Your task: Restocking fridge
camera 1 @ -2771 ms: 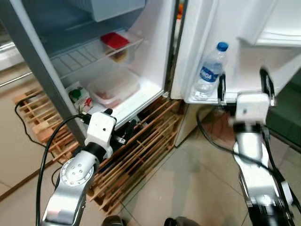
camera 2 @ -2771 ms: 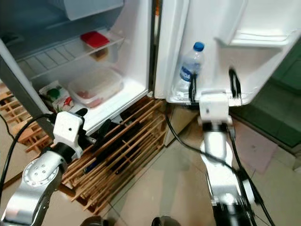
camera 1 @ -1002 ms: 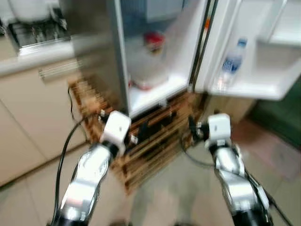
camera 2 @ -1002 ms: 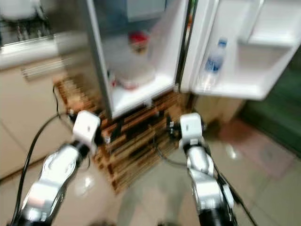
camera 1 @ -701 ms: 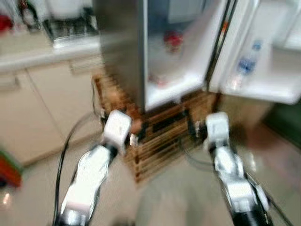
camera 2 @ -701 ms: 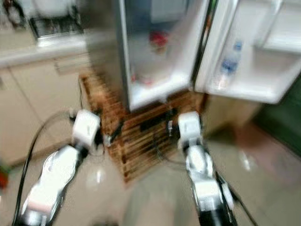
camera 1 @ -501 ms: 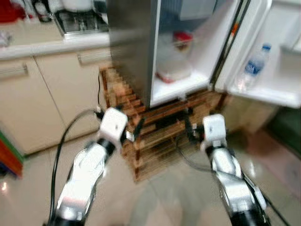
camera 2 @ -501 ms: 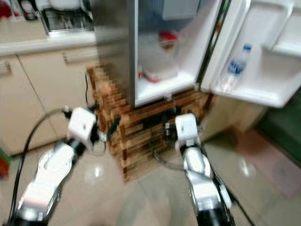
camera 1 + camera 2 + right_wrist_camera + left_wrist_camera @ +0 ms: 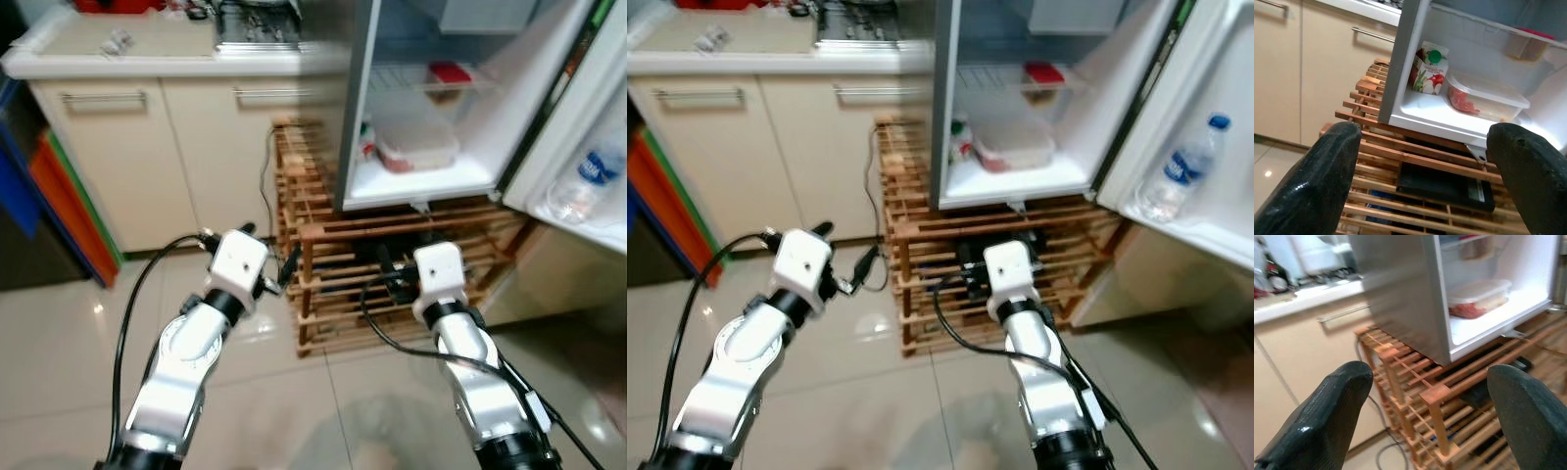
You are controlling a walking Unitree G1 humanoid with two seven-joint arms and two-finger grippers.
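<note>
Head view: white fridge (image 9: 431,186) stands open at 1 o'clock, clear plastic water bottle (image 9: 1178,172) in its door. Wrist views: my left gripper (image 9: 1430,411) and right gripper (image 9: 1425,181) gape wide, empty. Next: fetch stock.

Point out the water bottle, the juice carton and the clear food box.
water bottle (image 9: 1179,172), right eye view, on its label
juice carton (image 9: 1428,68), right wrist view, on its printed front
clear food box (image 9: 1488,94), right wrist view, on its lid

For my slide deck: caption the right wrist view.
Open right pincer faces the open fridge: juice carton beside a lidded food container, all above a wooden slatted rack.
</note>
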